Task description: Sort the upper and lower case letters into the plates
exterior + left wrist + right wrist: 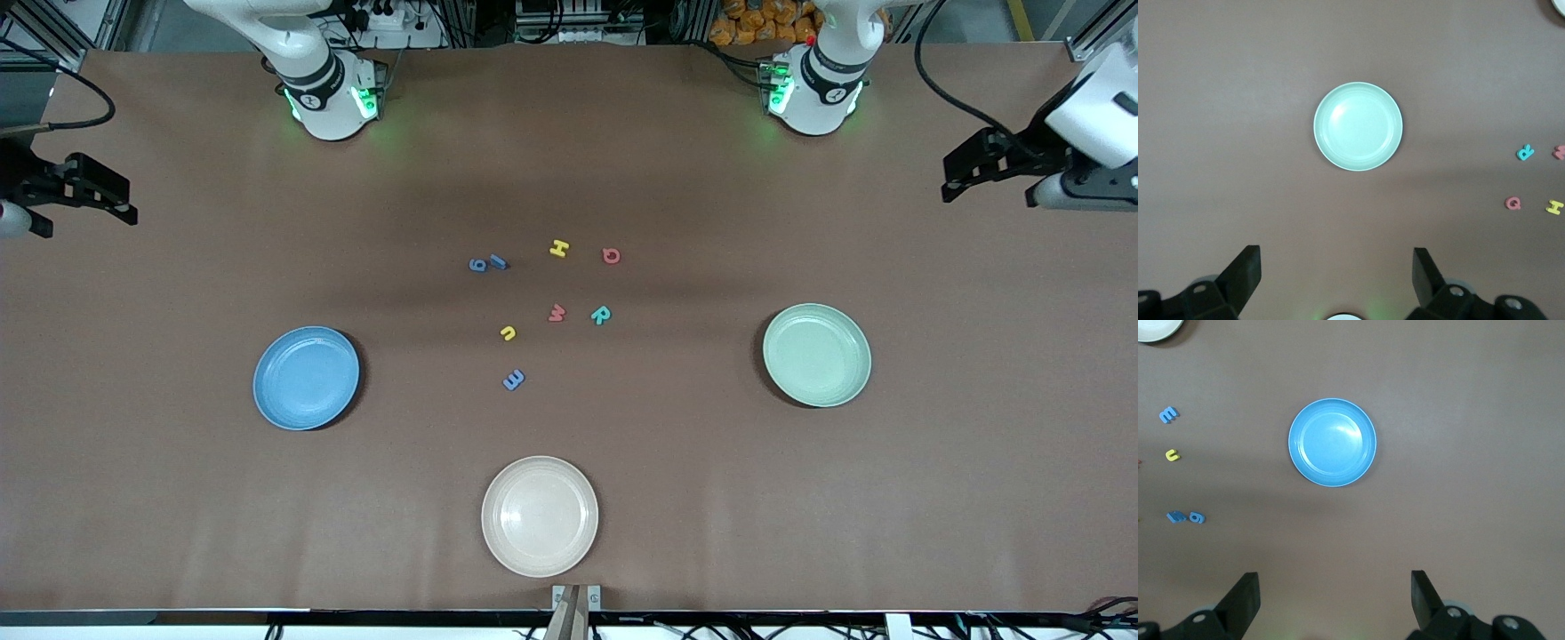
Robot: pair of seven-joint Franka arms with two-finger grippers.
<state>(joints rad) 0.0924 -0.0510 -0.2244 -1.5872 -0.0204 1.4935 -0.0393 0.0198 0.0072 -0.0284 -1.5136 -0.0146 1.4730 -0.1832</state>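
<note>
Blue g (478, 264) lies close beside blue l (498, 261), so a grab there may lift both. Eight letters lie on the counter (178, 498) between blue plate (306, 378) and mint plate (816, 355), none plated; a third, cream plate (540, 516) could draw a misdrop. Left gripper (965, 178) and right gripper (111, 200) wait wide open, empty, well apart from the letters.

A robotics lab: two white arms (311, 84) with green-lit bases are bolted along one edge of a table (178, 516) covered in plain brown paper. Aluminium framing (53, 27), power strips (382, 18) and loose black cables (942, 80) crowd the space just past the bases
</note>
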